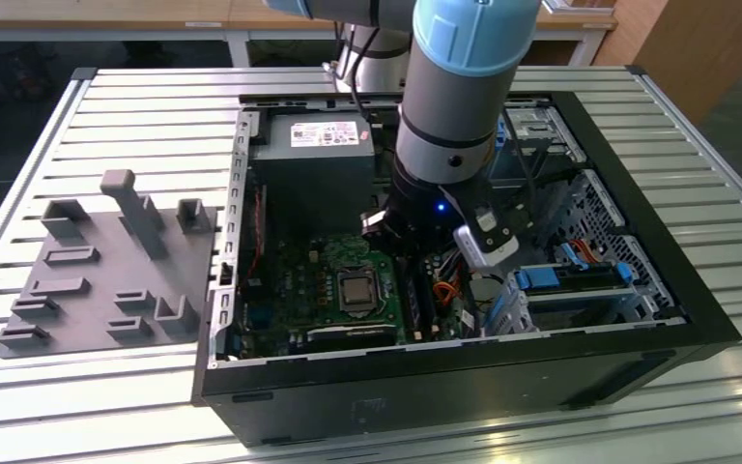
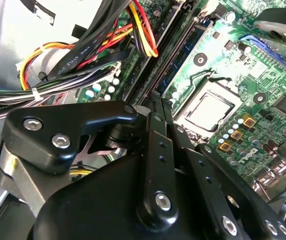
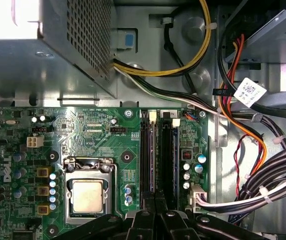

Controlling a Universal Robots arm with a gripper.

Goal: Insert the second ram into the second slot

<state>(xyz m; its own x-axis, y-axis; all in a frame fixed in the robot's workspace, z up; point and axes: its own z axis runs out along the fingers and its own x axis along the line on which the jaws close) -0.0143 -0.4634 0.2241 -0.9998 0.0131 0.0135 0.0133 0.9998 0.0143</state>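
**Down among the memory slots, fingers drawn together**

Right at the fingertips, inside the open case [image 1: 474, 362], the gripper [image 2: 158, 100] has its fingers [image 2: 155, 150] drawn close, with barely a gap between them. The ram [image 2: 187, 50] runs away from the tips as a thin blue edge. It stands in the slot [image 3: 150, 160] on the CPU [image 3: 88, 196] side of the fingers, while the neighbouring slot [image 3: 168, 160] lies just beside it on the cable side. Whether the tips pinch the stick's edge or only bear on it, I cannot tell from where I stand.

By my reading this is the seating step: the stick looks lined up in its slot, and what remains is pressing it home. That calls for a straight, square push, enough to let the white latches [image 3: 152, 116] at the far end close (a tilted push would jam the board).

A thick bundle of cables [image 2: 83, 55] crowds the fingers on the side away from the CPU, near enough to snag. Beyond the slots sits the power supply [image 1: 313, 155]. Well apart, outside the case, lies a grey fixture [image 1: 100, 271].
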